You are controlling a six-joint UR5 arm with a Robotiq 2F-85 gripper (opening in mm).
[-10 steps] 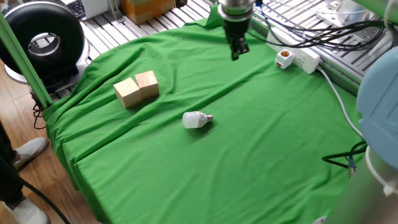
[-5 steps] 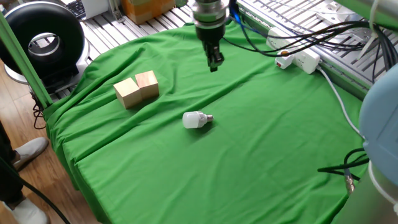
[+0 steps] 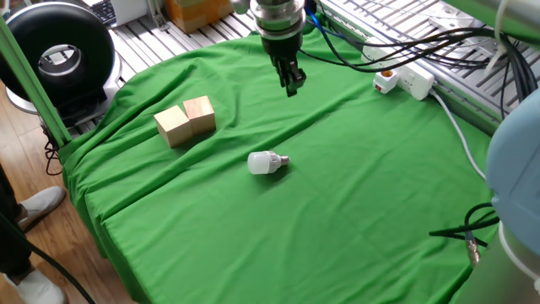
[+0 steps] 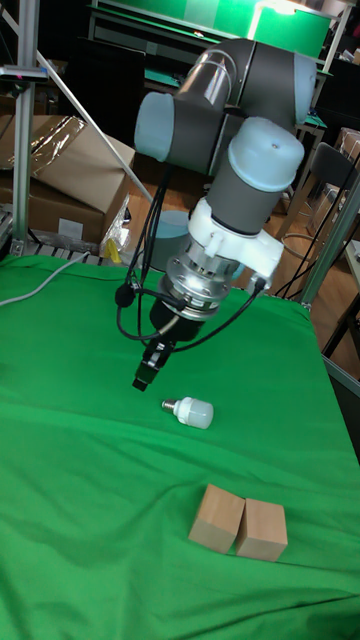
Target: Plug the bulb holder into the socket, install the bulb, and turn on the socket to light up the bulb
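The black two-finger gripper (image 3: 292, 82) hangs above the green cloth at the far side of the table, fingers pointing down and drawn close together with nothing visible between them; whether a slight gap remains cannot be told in either view.

The small white bulb (image 3: 267, 162) with its frosted dome and silver screw base lies on its side near the middle of the cloth, base pointing toward the right in the fixed view, well apart from the gripper. In the tall fixed view the same bulb (image 4: 191, 410) lies just below and beside the gripper's tip.

The small white bulb holder (image 3: 386, 80) with its round orange opening sits at the near end of the long white power strip socket (image 3: 411, 78). Only part of the strip shows; dark cables cross it, and its outlets are hard to make out. Its white cable (image 3: 460, 135) trails down the right side.

Two pale wooden blocks (image 3: 186, 121) stand touching each other at the left.
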